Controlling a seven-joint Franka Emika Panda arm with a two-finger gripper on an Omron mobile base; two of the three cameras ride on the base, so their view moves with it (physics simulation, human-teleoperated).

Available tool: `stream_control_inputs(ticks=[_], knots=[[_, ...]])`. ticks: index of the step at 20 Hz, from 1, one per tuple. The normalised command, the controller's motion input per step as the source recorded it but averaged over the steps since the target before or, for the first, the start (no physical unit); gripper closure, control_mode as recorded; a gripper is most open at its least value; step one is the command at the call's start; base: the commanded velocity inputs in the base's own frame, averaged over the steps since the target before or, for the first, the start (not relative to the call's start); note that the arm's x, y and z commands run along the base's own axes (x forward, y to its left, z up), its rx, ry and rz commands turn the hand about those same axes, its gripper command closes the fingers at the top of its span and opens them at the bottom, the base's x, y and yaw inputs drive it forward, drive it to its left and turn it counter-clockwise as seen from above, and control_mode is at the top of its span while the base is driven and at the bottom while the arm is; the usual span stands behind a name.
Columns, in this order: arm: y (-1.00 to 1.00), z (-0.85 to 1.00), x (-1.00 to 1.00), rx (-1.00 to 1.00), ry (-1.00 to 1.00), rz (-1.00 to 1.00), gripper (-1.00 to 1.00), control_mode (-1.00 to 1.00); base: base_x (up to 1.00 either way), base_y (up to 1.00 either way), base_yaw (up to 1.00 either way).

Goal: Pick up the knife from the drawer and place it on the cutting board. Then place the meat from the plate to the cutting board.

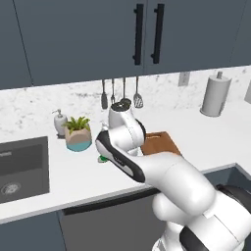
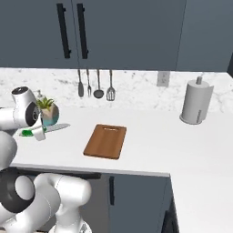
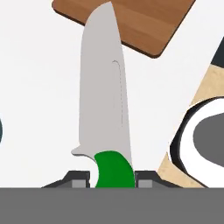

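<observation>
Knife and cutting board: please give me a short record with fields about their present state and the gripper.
knife: green handle held in the gripper, blade pointing toward the board
gripper: shut on the knife handle
knife position: above the white counter, left of the board in the right base view
cutting board: brown, flat on the counter, nothing on it
task stage: knife not yet on the board

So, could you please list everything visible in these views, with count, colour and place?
knife: one, green handle, silvery blade, held above counter
cutting board: one, brown, on counter
counter: one, white
paper towel roll: one, white, counter right
hanging utensils: four, dark, on backsplash
potted plant: one, green, beside sink
soap dispenser: one, white, behind plant
sink: one, grey, left
cabinet doors: dark, overhead
gripper: one, dark tips, clamping knife handle
</observation>
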Motion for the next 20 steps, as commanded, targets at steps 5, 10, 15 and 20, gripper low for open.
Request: stream_control_inputs(ticks=[5,10,15,20], knots=[[-0.12,-0.02,0.13,0.00,0.00,-0.03,1.00,-1.00,0.22,-0.25,-0.05],[-0.36,-0.03,0.38,0.00,0.00,-0.06,1.00,-1.00,0.00,0.00,0.00],[-0.53,0.00,0.16,0.00,0.02,-0.02,1.00,-1.00,0.00,0.00,0.00],[-0.78,0.00,0.03,0.00,0.07,0.00,1.00,-1.00,0.00,0.00,0.00]])
